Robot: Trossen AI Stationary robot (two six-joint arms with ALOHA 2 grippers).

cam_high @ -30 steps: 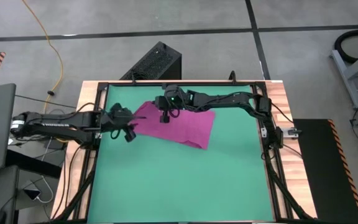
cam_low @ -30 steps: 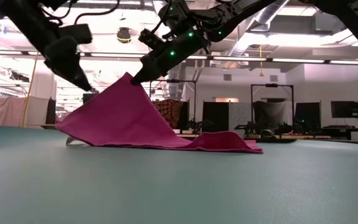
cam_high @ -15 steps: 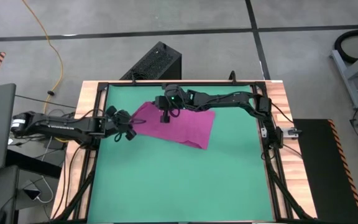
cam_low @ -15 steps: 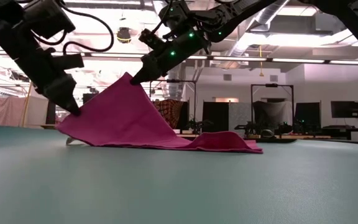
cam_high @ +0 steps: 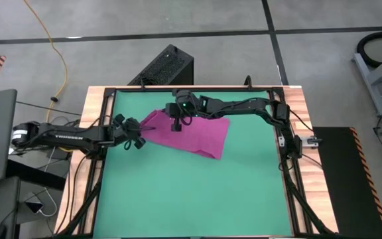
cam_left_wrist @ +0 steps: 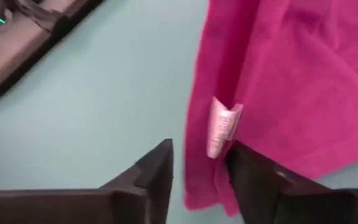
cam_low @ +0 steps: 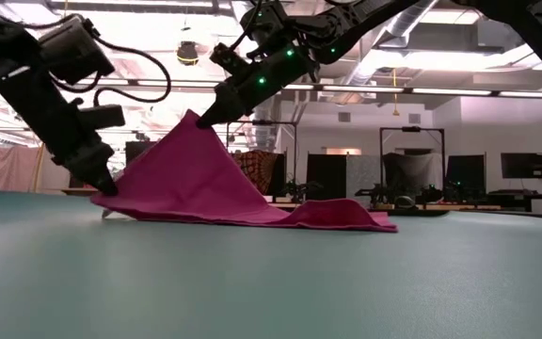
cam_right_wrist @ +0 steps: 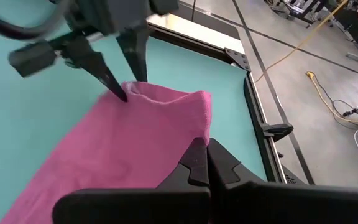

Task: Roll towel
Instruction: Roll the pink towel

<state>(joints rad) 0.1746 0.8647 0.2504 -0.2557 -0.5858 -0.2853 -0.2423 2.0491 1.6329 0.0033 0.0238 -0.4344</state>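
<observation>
- The towel (cam_high: 188, 134) lies on the far half of the green mat (cam_high: 191, 192), a bit left of centre. Its long axis runs from the far-left corner to the near-right corner.
- Right gripper (cam_high: 176, 126) is clenched on the far edge of the towel and holds it lifted, so in the low view the cloth makes a peak (cam_low: 196, 118) and slopes down to the mat on both sides.
- Left gripper (cam_high: 135, 141) is at the towel's left corner, low at the mat. In the left wrist view its fingers (cam_left_wrist: 157, 171) stand apart on both sides of the cloth edge with a small white label (cam_left_wrist: 219, 127) between them; they are not yet pressed together, so no grip yet, I judge.
- Key relation: the towel is to the right of the left gripper, touching its tips; the left arm is nearer to that free corner, the right arm is already busy with the far edge.
- Count: 1 towel, 1 mat, 2 arms, 2 grippers, 1 label.
</observation>
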